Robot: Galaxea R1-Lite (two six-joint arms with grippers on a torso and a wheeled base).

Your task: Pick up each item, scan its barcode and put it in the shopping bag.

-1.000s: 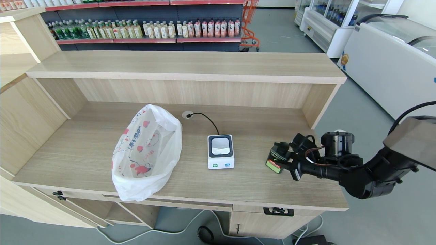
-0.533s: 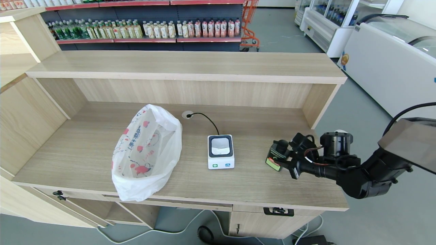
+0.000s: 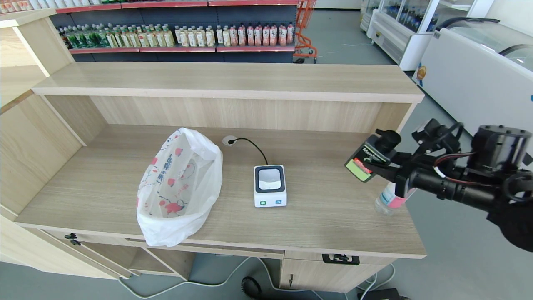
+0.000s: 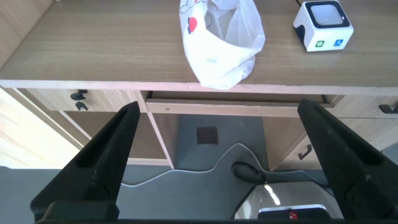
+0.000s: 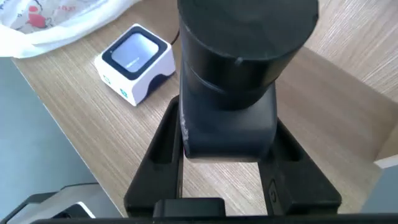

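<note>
My right gripper [image 3: 385, 160] is shut on a black container [image 3: 365, 161] with a green and red label, held above the counter's right end, to the right of the scanner. From the right wrist view the black container [image 5: 233, 81] stands between the jaws of the right gripper [image 5: 227, 146]. The white scanner [image 3: 270, 185] [image 5: 134, 62] [image 4: 322, 22] sits mid-counter. The white shopping bag [image 3: 179, 187] [image 4: 221, 37] with red print stands open to its left. My left gripper [image 4: 217, 155] hangs open in front of the counter, higher than its front edge.
A clear bottle with a pink label [image 3: 389, 199] stands at the counter's right edge, partly behind my right arm. The scanner's black cable [image 3: 250, 146] runs to a hole in the counter [image 3: 316, 216]. A raised wooden shelf [image 3: 229, 81] closes off the back.
My right arm has risen and swung to the right with the black container, lifting it off the counter. The clear bottle behind it has come into view.
</note>
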